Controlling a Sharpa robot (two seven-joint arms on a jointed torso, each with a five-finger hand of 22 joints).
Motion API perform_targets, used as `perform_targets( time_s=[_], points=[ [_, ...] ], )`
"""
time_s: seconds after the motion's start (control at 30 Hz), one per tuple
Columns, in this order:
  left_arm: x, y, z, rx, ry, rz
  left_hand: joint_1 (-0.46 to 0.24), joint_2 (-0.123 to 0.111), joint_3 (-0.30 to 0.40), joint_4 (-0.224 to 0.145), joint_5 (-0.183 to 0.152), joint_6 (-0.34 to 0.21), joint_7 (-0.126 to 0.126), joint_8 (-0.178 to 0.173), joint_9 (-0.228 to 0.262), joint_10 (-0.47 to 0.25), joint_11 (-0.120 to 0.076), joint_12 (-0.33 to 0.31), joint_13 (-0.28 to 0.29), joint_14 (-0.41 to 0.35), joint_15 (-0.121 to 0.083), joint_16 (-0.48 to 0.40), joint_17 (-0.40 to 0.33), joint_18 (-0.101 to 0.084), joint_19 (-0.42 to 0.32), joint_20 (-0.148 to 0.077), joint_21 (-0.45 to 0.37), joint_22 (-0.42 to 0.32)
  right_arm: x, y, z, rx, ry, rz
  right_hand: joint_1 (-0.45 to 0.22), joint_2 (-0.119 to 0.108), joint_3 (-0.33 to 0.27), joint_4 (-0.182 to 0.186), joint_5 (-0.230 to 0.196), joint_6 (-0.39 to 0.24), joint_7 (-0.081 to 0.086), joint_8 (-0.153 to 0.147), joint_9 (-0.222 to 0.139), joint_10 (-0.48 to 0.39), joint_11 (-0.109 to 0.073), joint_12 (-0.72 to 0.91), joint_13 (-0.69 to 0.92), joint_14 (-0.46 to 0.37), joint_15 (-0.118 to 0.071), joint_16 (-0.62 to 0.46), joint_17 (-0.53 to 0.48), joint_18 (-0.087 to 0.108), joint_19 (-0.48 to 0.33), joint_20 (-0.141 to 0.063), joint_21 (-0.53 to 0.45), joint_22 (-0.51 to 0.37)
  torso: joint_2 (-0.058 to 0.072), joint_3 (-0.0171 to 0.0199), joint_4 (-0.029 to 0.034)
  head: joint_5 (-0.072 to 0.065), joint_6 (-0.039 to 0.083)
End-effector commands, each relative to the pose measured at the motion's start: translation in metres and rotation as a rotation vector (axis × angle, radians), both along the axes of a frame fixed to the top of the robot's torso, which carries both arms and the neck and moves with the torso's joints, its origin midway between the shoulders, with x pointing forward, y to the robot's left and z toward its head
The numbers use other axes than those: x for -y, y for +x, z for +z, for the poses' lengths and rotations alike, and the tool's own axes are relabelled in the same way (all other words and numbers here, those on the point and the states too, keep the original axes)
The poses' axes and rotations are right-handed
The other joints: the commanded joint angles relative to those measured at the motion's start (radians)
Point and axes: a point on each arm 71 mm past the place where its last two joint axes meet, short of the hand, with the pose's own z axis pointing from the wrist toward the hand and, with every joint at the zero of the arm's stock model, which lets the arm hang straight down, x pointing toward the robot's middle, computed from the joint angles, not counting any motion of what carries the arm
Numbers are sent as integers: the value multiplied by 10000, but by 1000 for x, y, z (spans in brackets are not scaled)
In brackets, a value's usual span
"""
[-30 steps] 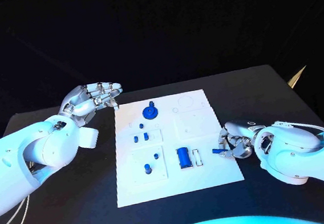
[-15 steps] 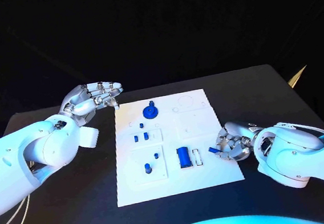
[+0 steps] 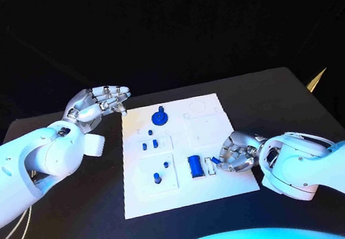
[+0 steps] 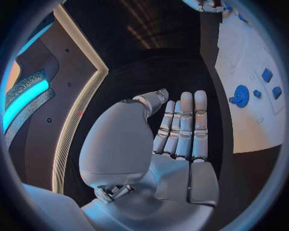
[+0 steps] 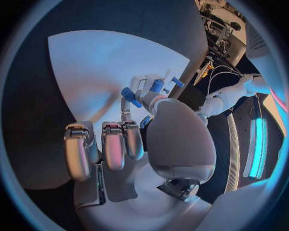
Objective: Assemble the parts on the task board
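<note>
White task board (image 3: pixel 227 187) centred on black table (image 3: pixel 293 94), bearing blue parts: round part (image 3: pixel 161 119) near far edge, small pieces (image 3: pixel 149 145) at mid-board, two more (image 3: pixel 157 178) in near-left panel, block (image 3: pixel 195 166) toward near right. Right hand (image 3: pixel 236 153) low over board's right edge just beside block, fingers curled inward, small blue part (image 3: pixel 216 160) pinched at fingertips (image 5: pixel 126 105). Left hand (image 3: pixel 97 104) raised beyond board's far-left corner, holding nothing, fingers (image 4: pixel 183 126) straight and side by side.
</note>
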Motion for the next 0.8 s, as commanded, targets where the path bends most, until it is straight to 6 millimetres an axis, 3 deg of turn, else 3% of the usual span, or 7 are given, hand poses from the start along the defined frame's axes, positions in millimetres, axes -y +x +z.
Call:
perform_targets(
  time_s=[0.03, 0.37, 0.8],
  points=[
    [3, -1, 1, 30, -134, -161, -15, 87, 29, 37, 27, -26, -22, 43, 16, -65, -29, 37, -12, -45, 12, -45, -10, 57, -55, 19, -59, 7, -4, 1, -2, -226, 446, -45, -186, -4, 13, 81, -68, 13, -52, 16, 663, 705, -34, 36, 2174, 845, -37, 4, 1686, -68, 1045, -61, 46, 2631, 0, 4, 4, 5, -21],
    [3, -1, 1, 17, -139, -191, -19, 87, 32, 37, 26, -22, -21, 53, 18, -71, -28, 45, -14, -48, 13, -43, -10, 56, -53, 19, -60, 8, -15, 4, -8, -596, 443, 222, -1034, -19, -62, 309, -443, 71, -38, 2, 665, 708, -18, 31, 2177, 845, -23, 3, 1685, -68, 1045, -48, 46, 2631, 1, 1, -8, 29, -63],
    [4, -1, 1, 0, -134, -203, -19, 87, 32, 37, 26, -22, -21, 53, 18, -71, -28, 45, -14, -48, 13, -43, -10, 56, -53, 19, -60, 8, -18, 5, -10, -696, 322, 356, -1437, -112, -175, 364, -864, 129, -42, 5, 668, 714, -19, 34, 2181, 849, -24, 8, 1702, -68, 1045, -46, 46, 2631, -7, 5, -5, 51, -109]
  ],
)
